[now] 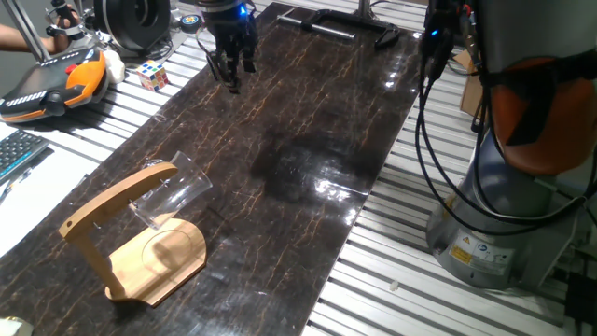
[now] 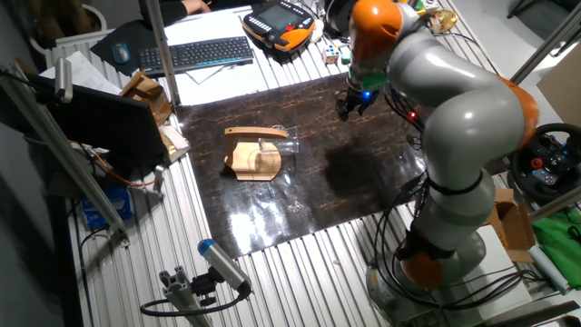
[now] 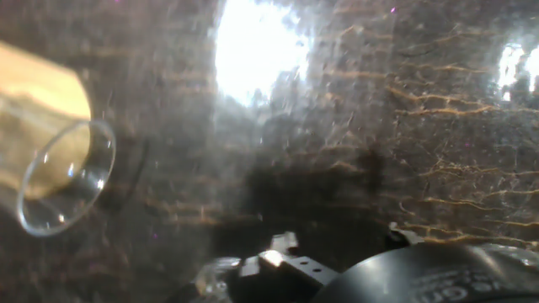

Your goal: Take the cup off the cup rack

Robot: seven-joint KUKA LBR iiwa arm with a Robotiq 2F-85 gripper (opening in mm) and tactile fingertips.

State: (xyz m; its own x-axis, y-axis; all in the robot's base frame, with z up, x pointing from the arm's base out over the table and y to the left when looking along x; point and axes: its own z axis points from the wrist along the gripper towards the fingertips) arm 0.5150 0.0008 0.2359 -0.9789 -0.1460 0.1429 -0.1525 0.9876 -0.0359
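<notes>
The clear glass cup (image 1: 173,192) hangs tilted on the tip of the wooden cup rack's arched arm (image 1: 112,201), above the rack's flat base (image 1: 163,257), at the near left of the dark mat. Both show in the other fixed view: cup (image 2: 278,137), rack (image 2: 252,160). In the hand view the cup's open rim (image 3: 61,178) faces the camera at the far left, with the wooden base behind it. My gripper (image 1: 233,73) hovers over the mat's far end, well away from the rack, open and empty. It also shows in the other fixed view (image 2: 349,108).
The dark marble-patterned mat (image 1: 308,159) covers the slatted table. A Rubik's cube (image 1: 154,75), an orange teach pendant (image 1: 58,84) and a keyboard (image 1: 17,154) lie off the mat at left. A black metal bar (image 1: 345,22) lies at the far end. The robot base (image 1: 504,215) stands at right.
</notes>
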